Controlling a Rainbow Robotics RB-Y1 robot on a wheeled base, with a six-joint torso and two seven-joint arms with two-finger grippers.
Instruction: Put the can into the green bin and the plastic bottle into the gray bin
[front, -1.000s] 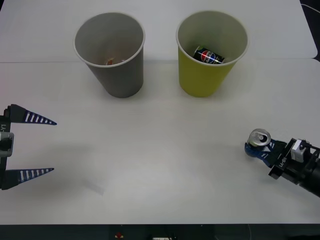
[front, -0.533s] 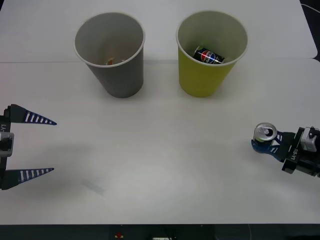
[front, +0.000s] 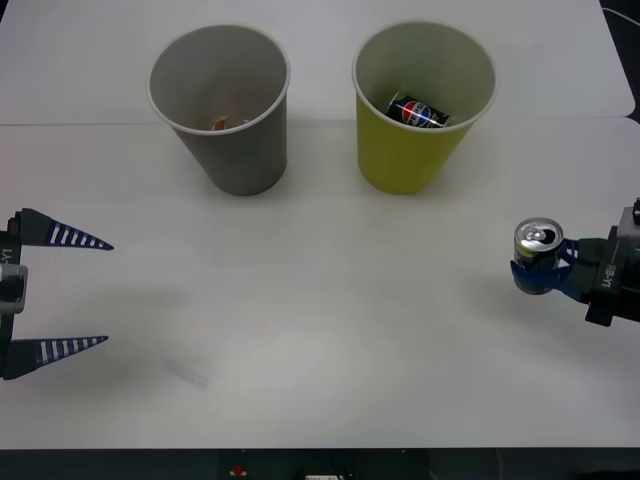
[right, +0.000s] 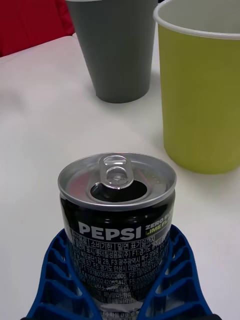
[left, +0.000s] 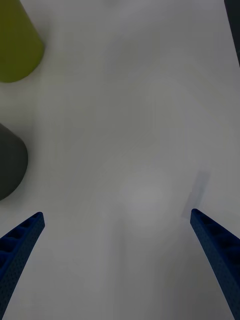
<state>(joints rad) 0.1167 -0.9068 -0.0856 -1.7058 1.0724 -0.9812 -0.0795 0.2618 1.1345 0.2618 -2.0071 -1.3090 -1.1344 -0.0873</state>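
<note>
The opened Pepsi can (front: 538, 256) is held up in the right claw near the table's right edge. The gray bin (front: 222, 105) and green bin (front: 420, 105) stand side by side at the far end.

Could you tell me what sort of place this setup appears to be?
Probably a lab bench for a waste-sorting test: a plain white table bearing only the gray bin and the green bin, with the can in the right claw.

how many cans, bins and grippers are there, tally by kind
Cans: 2, the black open-top drink can clamped in the right gripper and a dark logo can lying inside the yellow-green bin.
Bins: 2, the yellow-green tapered bin and the gray tapered bin.
Grippers: 2, the left gripper is open.
Total: 6
</note>
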